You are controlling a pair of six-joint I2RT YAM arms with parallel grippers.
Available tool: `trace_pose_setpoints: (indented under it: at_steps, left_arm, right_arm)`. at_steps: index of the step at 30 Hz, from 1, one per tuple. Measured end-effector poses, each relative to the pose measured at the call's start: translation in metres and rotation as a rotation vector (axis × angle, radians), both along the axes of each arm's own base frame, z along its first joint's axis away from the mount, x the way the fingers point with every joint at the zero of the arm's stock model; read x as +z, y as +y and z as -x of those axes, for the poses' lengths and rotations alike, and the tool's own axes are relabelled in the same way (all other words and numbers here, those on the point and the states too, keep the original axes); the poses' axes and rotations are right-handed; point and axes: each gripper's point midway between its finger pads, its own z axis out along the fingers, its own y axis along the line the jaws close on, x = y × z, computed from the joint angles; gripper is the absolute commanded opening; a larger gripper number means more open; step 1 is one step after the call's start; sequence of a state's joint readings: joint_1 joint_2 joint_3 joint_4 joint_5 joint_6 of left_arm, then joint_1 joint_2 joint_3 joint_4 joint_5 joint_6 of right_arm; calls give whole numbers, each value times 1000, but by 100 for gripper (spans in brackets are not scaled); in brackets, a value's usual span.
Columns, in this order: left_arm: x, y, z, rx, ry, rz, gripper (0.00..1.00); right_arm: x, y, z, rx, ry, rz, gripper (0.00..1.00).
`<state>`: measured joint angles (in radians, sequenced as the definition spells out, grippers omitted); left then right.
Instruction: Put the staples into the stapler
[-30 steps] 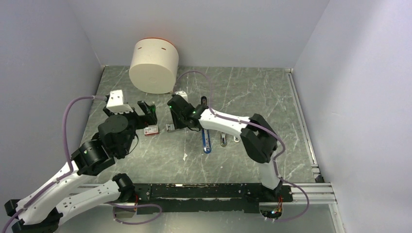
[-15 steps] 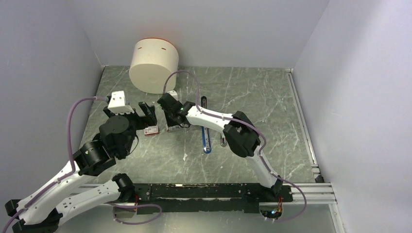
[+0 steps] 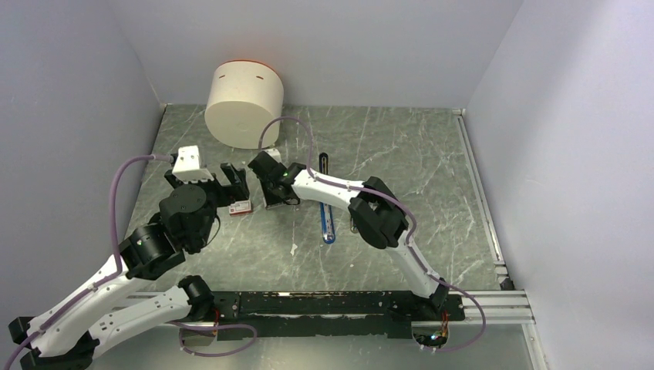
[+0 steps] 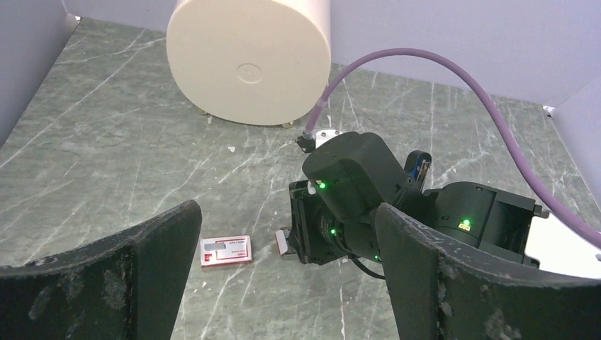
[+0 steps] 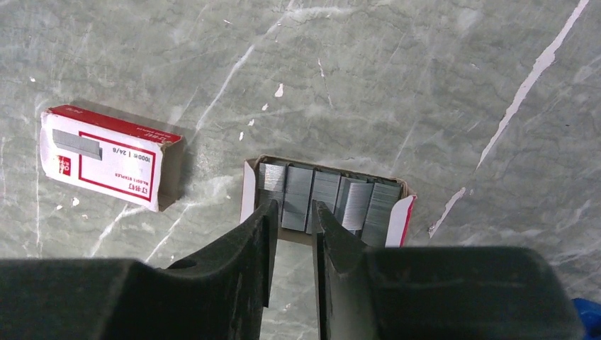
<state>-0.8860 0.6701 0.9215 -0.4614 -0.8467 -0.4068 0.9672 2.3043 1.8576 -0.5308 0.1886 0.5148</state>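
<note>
Staples [image 5: 326, 193] are lying as silvery blocks, side by side in an open cardboard tray [image 5: 248, 190] on the marble-patterned table [image 3: 401, 154], directly beneath the right gripper [image 5: 292, 212]. That claw is pointing down at the tray's near edge. Its two fingers are part open, about a block's width apart, over the second block from the left. Whether it is actually pinching that block cannot be told. The row of blocks is running crosswise to the fingers.

The red box sleeve [image 5: 106, 154] is lying just left of the tray, apart from it. The left gripper [image 4: 285, 227] is hanging spread wide and holding nothing, high above the right claw and the sleeve.

The stapler [image 3: 328, 225] is lying opened out to the right of the tray, with the right forearm crossing above it. Its long axis is running near to far, blue body toward the arm bases and black top arm beyond.

The right arm is nearer to both things, so the carry is looking like a short sweep rightward. The left claw and a white drum [image 3: 244, 104] are crowding the left and far-left side. Bare table is showing right of the stapler.
</note>
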Motion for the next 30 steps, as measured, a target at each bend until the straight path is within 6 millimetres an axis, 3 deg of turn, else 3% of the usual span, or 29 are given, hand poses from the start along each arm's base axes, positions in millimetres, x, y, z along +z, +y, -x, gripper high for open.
trace_pose_setpoints:
  at_steps: [20,30]
  left_arm:
    - [-4,3,0,19,2,-9,97]
    - [-4,4,-1,24,2,-10,97]
  right_arm:
    - [4,12,-3,26,-21,1,35]
    - [-3,15,-4,34,-46,39,37]
